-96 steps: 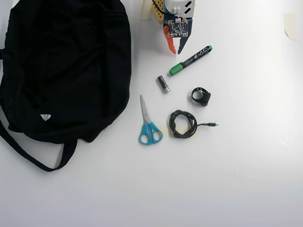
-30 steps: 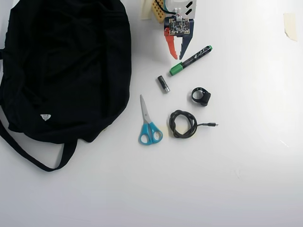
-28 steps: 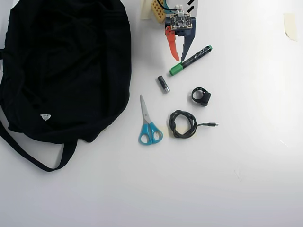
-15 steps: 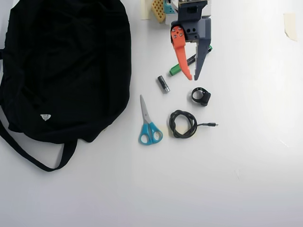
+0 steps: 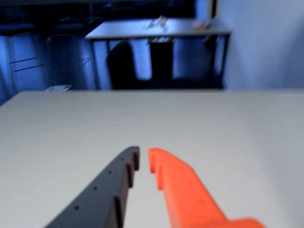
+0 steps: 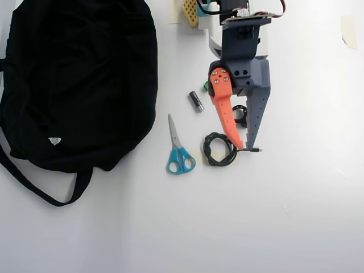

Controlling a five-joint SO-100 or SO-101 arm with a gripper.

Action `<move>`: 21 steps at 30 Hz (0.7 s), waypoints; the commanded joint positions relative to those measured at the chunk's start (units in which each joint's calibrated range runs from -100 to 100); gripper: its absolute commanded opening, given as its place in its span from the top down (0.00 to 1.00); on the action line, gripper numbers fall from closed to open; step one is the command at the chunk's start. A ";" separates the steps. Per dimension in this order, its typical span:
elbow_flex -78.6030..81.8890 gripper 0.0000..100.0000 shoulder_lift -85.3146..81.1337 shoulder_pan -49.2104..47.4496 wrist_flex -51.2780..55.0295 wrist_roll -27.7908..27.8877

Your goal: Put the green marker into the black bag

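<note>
The black bag (image 6: 79, 79) is the largest thing on the white table (image 6: 296, 216) and fills the upper left of the overhead view, its strap trailing toward the near left edge and a small white label showing on its lower flank. Nothing green shows on or in it, so as far as the pictures tell, the delivery is not done.

The arm comes down from the far edge, right of the bag. Its gripper (image 6: 243, 146) points toward the near side, the orange finger on the left and the grey one on the right. The tips stand only narrowly apart, and the wrist view shows the gripper (image 5: 143, 157) with bare tabletop in the slim gap between the jaws. It holds nothing.

Just left of the fingertips lies a coiled black cable (image 6: 218, 150), and farther left a pair of blue-handled scissors (image 6: 178, 149). Between the scissors and the arm, a little farther back, sits a small battery (image 6: 196, 101).

The green marker (image 6: 203, 87) is hard to make out. Only a small green spot shows beside the arm's left edge, just right of the battery, and this may be its cap, with the barrel hidden under the arm. I judge the task barely begun: finding, grasping, carrying and dropping all remain.
</note>
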 commanded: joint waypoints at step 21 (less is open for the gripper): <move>-1.70 0.98 2.70 0.01 -0.36 1.17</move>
